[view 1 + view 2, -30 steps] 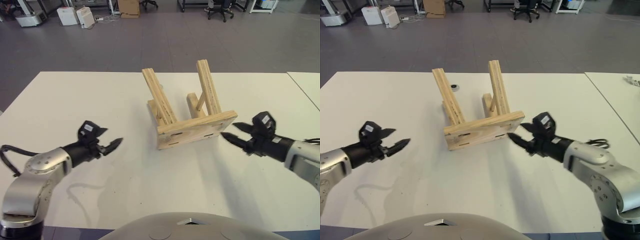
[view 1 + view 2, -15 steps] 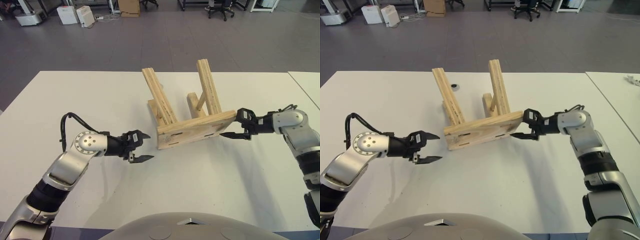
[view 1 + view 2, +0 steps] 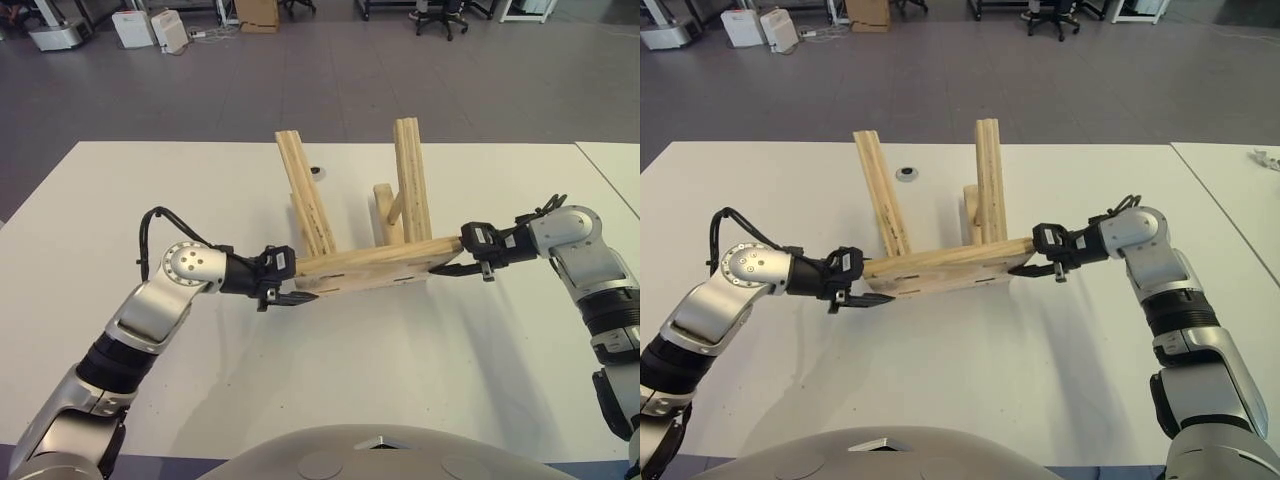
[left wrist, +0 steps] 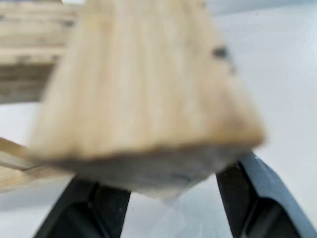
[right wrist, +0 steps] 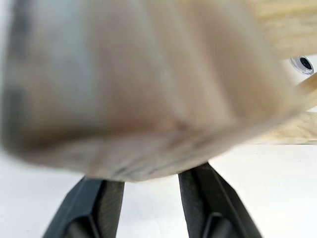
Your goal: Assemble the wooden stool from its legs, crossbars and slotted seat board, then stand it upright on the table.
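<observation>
The assembled wooden stool (image 3: 360, 235) lies on its side on the white table (image 3: 150, 200), its legs (image 3: 411, 175) pointing away from me. Its slotted seat board (image 3: 375, 266) stands nearly upright, its face toward me. My left gripper (image 3: 292, 280) is closing on the board's left end, one finger above and one below. My right gripper (image 3: 452, 256) is closing on the right end. In the left wrist view the board's end (image 4: 148, 89) looms close over the dark fingers (image 4: 94, 208). The right wrist view has the board's other end (image 5: 148, 84) above its fingers (image 5: 203, 198).
A small round dark object (image 3: 905, 173) lies on the table behind the stool's left leg. A second white table (image 3: 615, 165) adjoins at the right. The floor beyond holds boxes and chairs far off.
Both grippers have closed in on the seat board's ends. The stool has turned a little: its board is now squarer to me than half a second ago.
</observation>
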You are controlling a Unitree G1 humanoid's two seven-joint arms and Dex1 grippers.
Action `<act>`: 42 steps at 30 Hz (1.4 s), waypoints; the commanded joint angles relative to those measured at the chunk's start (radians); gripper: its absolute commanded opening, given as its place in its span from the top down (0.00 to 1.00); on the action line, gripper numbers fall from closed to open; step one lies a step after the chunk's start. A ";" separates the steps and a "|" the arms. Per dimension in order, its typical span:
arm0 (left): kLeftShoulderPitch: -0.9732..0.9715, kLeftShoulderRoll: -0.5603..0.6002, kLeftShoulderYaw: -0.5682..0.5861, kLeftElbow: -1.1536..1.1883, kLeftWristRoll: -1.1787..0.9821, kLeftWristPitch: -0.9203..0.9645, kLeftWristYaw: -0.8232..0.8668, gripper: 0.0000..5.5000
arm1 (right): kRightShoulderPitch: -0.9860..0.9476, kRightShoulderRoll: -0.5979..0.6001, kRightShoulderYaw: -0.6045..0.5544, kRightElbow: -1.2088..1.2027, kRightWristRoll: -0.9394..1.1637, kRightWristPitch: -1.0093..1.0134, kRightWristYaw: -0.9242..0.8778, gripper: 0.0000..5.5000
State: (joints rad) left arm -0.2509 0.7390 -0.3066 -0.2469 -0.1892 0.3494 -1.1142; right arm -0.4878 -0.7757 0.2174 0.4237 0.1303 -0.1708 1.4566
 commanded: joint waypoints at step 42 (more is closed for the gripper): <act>-0.419 0.605 -0.174 0.375 -1.783 1.045 0.216 0.59 | -0.156 -0.558 0.385 -0.285 1.842 1.584 -0.318 0.58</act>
State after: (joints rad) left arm -0.7742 1.3874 -0.5894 0.1527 -1.9594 1.4663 -1.0046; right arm -0.7227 -1.3692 0.7014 0.1448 1.9414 1.4627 1.2222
